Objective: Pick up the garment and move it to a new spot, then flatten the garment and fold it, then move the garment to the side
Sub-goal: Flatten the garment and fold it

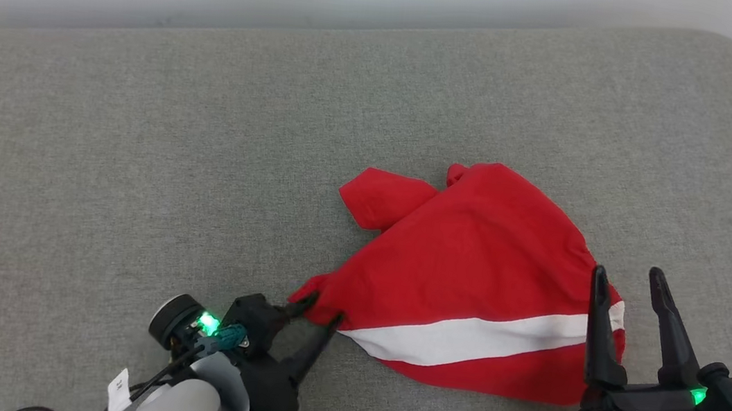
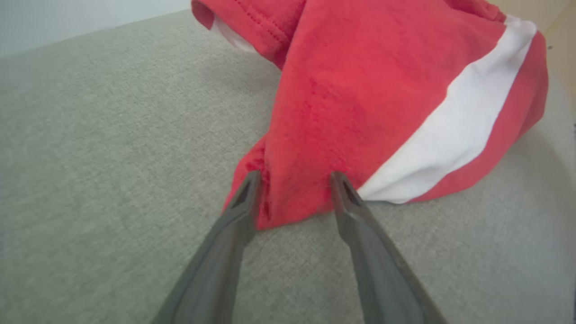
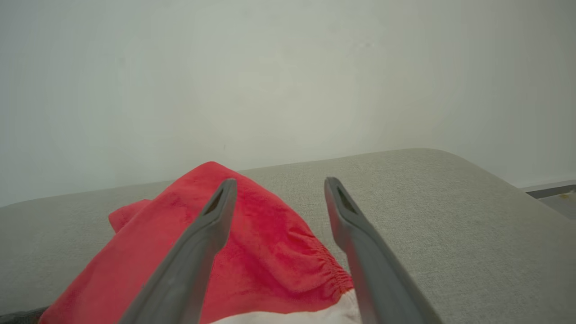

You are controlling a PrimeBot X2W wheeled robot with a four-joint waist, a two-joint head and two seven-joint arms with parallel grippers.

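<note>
Straddling the garment's (image 1: 469, 274) lower-left corner, left gripper (image 1: 323, 308) fingers (image 2: 234, 225) are closing to pinch for the lift; right gripper (image 1: 629, 270), lower right, hovers spread over its edge.

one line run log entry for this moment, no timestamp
phase: pick up | left gripper: closing, straddling garment corner | right gripper: open, over garment's right edge | garment: crumpled on grey cushion
</note>
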